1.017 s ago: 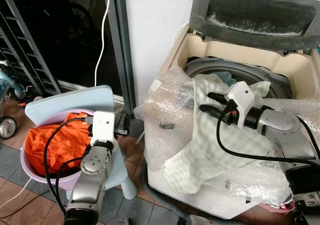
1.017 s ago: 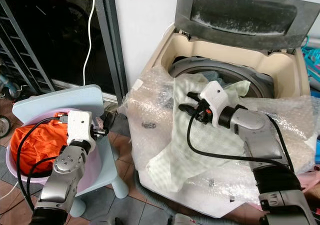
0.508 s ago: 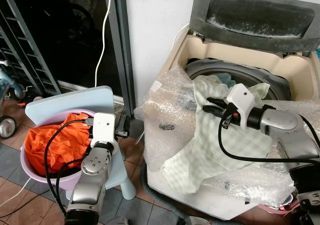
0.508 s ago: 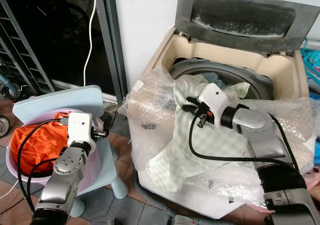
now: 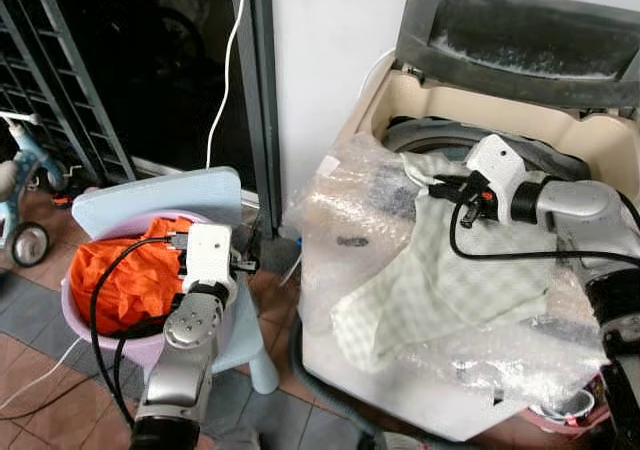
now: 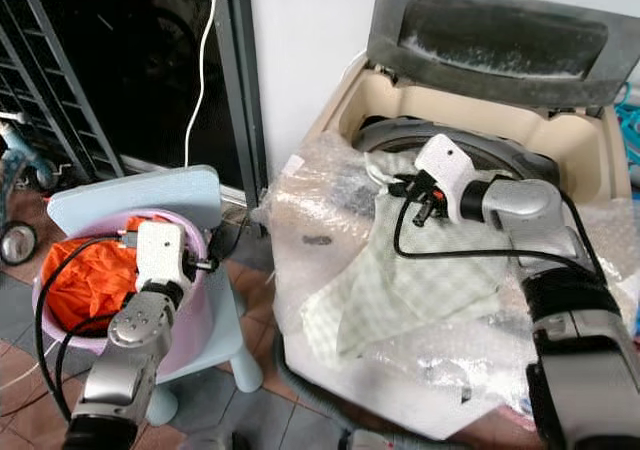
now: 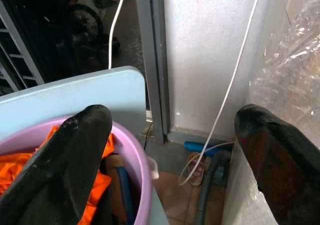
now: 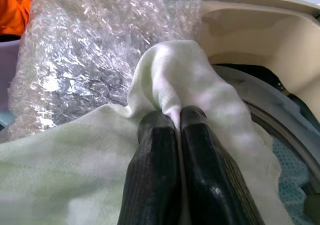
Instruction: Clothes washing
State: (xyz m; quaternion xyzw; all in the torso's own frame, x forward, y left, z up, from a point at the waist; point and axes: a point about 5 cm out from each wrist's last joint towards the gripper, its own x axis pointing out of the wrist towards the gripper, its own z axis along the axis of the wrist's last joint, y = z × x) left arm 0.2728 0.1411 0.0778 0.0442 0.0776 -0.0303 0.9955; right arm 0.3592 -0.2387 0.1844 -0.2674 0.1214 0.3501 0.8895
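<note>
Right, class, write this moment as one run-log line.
right gripper: shut on pale green cloth, at washer opening | left gripper: open, over purple basin | orange clothes: in basin

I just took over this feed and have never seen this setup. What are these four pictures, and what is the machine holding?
A two-armed robot stands before an open washing machine wrapped in bubble wrap. The two wide pictures come from its head; the two close ones look along each claw's fingers. The right claw is shut on a pale green cloth draped over the machine's rim. The left claw is open, hovering by a purple basin of orange clothes on a blue chair.
</note>
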